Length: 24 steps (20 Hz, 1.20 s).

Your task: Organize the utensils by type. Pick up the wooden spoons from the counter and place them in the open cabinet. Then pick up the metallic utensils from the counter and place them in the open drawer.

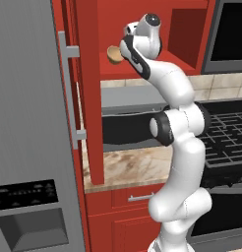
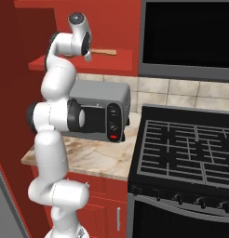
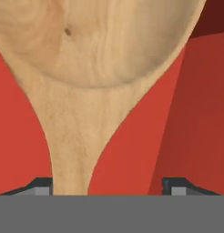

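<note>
Nearest the base: counter point(image 1: 128, 170), beige veined slab over red fronts. No utensils visible on the part in view; forks and the open drawer can't be located from here.

Mid: toaster oven point(image 2: 100, 111) stands on the counter toward its back edge, behind the arm's elbow. Stove point(image 2: 181, 148) adjoins the counter's right end.

Far/up: open cabinet point(image 1: 157, 34), door swung out at its left w/ vertical bar handle. Arm reaches up to its shelf. Gripper point(image 3: 109, 184) is at the shelf front, w/ the wooden spoon point(image 3: 86, 91) directly ahead of it.

Hand state: fingertips sit wide apart in the hand view. Spoon neck passes close by one tip; the other tip is well clear of it. Jaws read as spread, not clamping. Whether the near tip touches the neck: can't tell.

Spoon position: bowl point(image 1: 113, 54) shows at the shelf's left part near the front edge. Handle point(image 2: 104, 51) lies along the shelf floor, roughly level. Judged to be resting on the shelf, i.e. step 1 at or near completion.

Risks:
- Spoon appears close to the shelf front edge. A retreat that drags the near fingertip along the neck could pull it off the shelf.
- Wrist is close to the door and the cabinet side. A wide swing on withdrawal could strike either.
- Toaster oven is under the arm's path down; a low elbow could hit it.

Obscured:
- Wrist hides the mid part of the spoon in both base views.
- Bowl top is cropped in the hand view.
- Contact between spoon and shelf is not directly visible.
</note>
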### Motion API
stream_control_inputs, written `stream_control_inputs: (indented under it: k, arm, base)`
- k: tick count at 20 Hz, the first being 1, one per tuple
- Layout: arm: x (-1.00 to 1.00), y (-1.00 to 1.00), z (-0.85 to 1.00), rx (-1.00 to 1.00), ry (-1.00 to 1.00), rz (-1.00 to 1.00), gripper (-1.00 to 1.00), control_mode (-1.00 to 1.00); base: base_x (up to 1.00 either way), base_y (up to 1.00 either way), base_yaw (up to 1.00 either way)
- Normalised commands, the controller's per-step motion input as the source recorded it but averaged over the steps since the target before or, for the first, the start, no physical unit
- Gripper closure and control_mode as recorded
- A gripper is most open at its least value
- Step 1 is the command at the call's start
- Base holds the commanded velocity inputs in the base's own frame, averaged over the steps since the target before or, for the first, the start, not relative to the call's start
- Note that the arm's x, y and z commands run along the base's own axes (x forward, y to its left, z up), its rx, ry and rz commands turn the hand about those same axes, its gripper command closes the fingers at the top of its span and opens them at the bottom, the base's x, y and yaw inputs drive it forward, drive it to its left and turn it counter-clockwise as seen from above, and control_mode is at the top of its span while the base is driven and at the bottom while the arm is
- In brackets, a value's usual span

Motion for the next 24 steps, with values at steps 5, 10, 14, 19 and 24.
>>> stream_control_inputs:
  k: [5,10,14,19,24]
  arm:
    - [0.01,0.0,-0.4,0.0,0.08,0.0,-1.0,-1.0]
    - [-0.12,0.0,-0.34,0.0,0.03,0.0,-1.0,-1.0]
    - [-0.32,0.0,-0.3,0.0,0.0,0.0,-1.0,-1.0]
    - [-0.31,0.0,-0.26,0.0,0.0,0.0,-1.0,-1.0]
    - [-0.33,0.0,-0.09,0.0,-0.11,0.0,-1.0,-1.0]
  base:
    - [0.0,0.0,0.0]
    - [0.0,0.0,0.0]
    - [0.0,0.0,0.0]
    - [0.0,0.0,0.0]
    - [0.0,0.0,0.0]
